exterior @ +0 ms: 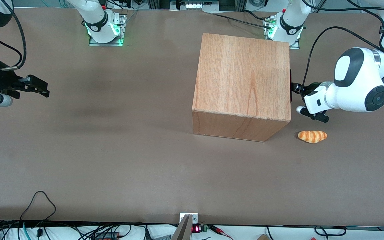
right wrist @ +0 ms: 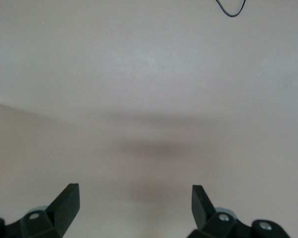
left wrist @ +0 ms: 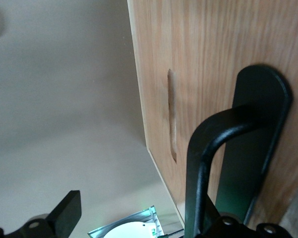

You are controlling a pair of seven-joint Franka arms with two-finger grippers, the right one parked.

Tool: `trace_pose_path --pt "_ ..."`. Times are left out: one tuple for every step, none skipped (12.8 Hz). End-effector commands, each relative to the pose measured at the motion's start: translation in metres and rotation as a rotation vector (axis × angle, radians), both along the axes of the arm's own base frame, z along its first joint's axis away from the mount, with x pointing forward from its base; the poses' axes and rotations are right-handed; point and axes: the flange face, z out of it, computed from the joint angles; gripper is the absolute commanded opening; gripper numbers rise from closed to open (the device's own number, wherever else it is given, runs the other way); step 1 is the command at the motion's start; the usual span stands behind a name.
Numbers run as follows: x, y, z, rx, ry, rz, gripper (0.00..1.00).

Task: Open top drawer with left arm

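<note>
One wooden cabinet (exterior: 242, 83) stands on the brown worktop (exterior: 112, 150), toward the working arm's end, and the left arm (exterior: 358, 83) reaches in at the cabinet's side face with its white wrist level with the upper part of the box. The pincer (exterior: 295, 89) sits right against that face, plainly visible beside the cabinet's edge in the front view.

The top drawer (left wrist: 213, 64) shows only as its flat wooden front, seen close in the left wrist view, flush with the cabinet and so closed. A narrow slot (left wrist: 172, 116) is cut into the wood near the panel's edge. The long black bar handle (left wrist: 223, 144) runs along the panel, its flat rounded mounting plate fixed to the wood and its curved bar standing off from it.

The pincer is spread wide: one fingertip (left wrist: 67, 210) hangs free over the bare worktop, clear of the cabinet, while the other finger lies hidden under the bar, just where the handle meets the view's edge. The jaws hold nothing.

A small toy croissant (exterior: 312, 136), golden with darker stripes, lies on the worktop near the cabinet's corner, nearer to the front camera than the wrist and apart from both.
</note>
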Motion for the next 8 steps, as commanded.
trace_pose_path --pt "0.013 0.017 -0.009 0.007 -0.031 0.021 1.00" --pt "0.015 0.028 -0.007 0.016 -0.033 0.040 1.00" --pt "0.016 0.037 -0.007 0.017 -0.034 0.053 1.00" --pt "0.016 0.039 -0.007 0.017 -0.033 0.057 1.00" --pt "0.016 0.043 -0.008 0.026 -0.033 0.060 1.00" --pt "0.018 0.047 -0.006 0.045 -0.039 0.057 1.00" --pt "0.023 0.057 -0.011 0.051 -0.035 0.067 1.00" --pt "0.026 0.072 -0.011 0.053 -0.038 0.091 1.00"
